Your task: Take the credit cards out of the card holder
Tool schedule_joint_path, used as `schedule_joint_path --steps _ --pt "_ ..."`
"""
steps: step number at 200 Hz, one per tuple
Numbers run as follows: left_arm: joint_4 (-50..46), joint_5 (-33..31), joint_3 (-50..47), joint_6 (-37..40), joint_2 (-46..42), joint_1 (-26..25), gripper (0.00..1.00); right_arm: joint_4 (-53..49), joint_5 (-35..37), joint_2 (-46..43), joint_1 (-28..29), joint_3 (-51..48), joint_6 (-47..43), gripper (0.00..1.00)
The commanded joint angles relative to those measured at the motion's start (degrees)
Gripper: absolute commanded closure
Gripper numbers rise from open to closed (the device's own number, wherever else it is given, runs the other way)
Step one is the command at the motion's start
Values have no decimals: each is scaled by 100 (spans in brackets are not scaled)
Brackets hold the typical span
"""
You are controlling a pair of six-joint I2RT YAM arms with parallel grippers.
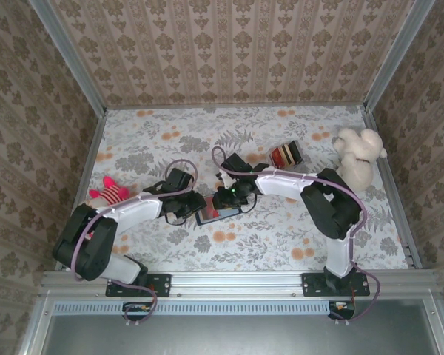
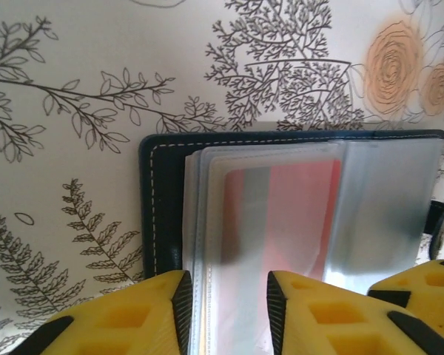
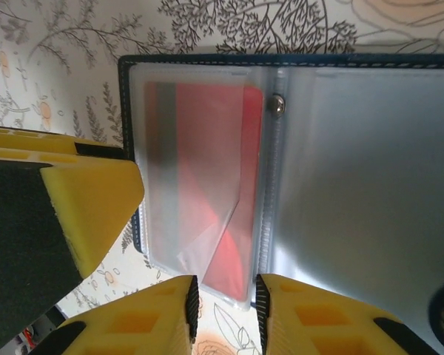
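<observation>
The holder [image 1: 216,214] lies open flat near the middle of the table [image 1: 281,244], between the two grippers. The left gripper [image 1: 194,205] is at its 9 o'clock edge and the right gripper [image 1: 228,197] is at its 12 o'clock edge.

In the left wrist view, the navy cover of the holder [image 2: 163,192] frames a stack of clear sleeves. A red card [image 2: 296,214] sits inside one of them. The left gripper [image 2: 229,285] comes in from 6 o'clock with its jaws a little apart. The 9 o'clock edge of the sleeves runs down into the gap, right by one pad. The tab [image 2: 435,225] shows at 3 o'clock.

In the right wrist view, the holder [image 3: 207,59] is spread wide, and a snap stud [image 3: 278,105] sits on its middle fold. The card [image 3: 207,148] is in the sleeve on the 9 o'clock side. The right gripper [image 3: 228,288] is at 6 o'clock with its jaws narrowly parted. The lower edge of that sleeve reaches just between the tips, and cloth shows through the gap. I cannot tell whether either gripper pinches anything.

On the table, a striped block [image 1: 286,154] lies at 1 o'clock from the holder. A cream plush [image 1: 359,157] is at 2 o'clock, well apart, and a pink plush [image 1: 109,192] is at 9 o'clock, beside the left arm.
</observation>
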Motion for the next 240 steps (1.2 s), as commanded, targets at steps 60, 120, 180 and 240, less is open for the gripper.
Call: schedule_joint_path --steps 60,120,180,240 --pt "152 32 -88 -29 246 -28 68 -137 -448 461 121 260 -95 74" --pt "281 141 -155 -17 298 -36 71 -193 -226 512 131 282 -28 86" --pt "-53 140 164 340 85 -10 66 -62 246 174 123 -157 269 96" --pt "-133 336 0 435 -444 52 61 112 357 168 115 -319 523 100"
